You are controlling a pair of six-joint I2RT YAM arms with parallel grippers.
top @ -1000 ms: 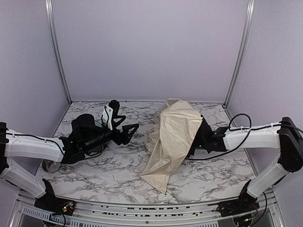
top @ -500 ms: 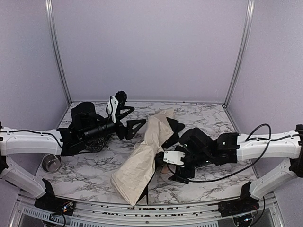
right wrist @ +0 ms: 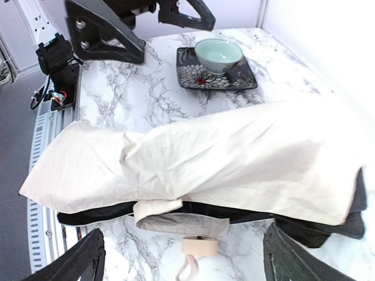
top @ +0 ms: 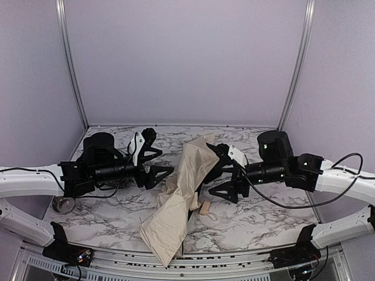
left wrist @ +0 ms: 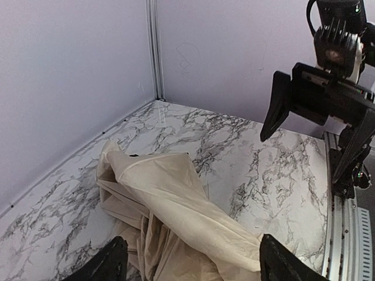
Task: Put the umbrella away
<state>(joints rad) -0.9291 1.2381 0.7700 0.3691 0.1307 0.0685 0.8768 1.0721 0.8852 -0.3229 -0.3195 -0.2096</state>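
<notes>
Item: umbrella (top: 181, 193), collapsed but unwrapped, cream canopy crumpled w/ black lining showing. It lies slantwise mid-bench (top: 117, 213) btwn the two arms, tan handle (right wrist: 199, 247) poking out on the right-arm side. Left fingers (left wrist: 281, 266) and right fingers (right wrist: 287, 257) are both spread wide, gripping nothing, poised close by the fabric on opp. sides. Step judged: gather loose folds round the shaft; best to pin the handle end w/ right and take the canopy low w/ left, not just the top layer, else cloth likely slips loose.
</notes>
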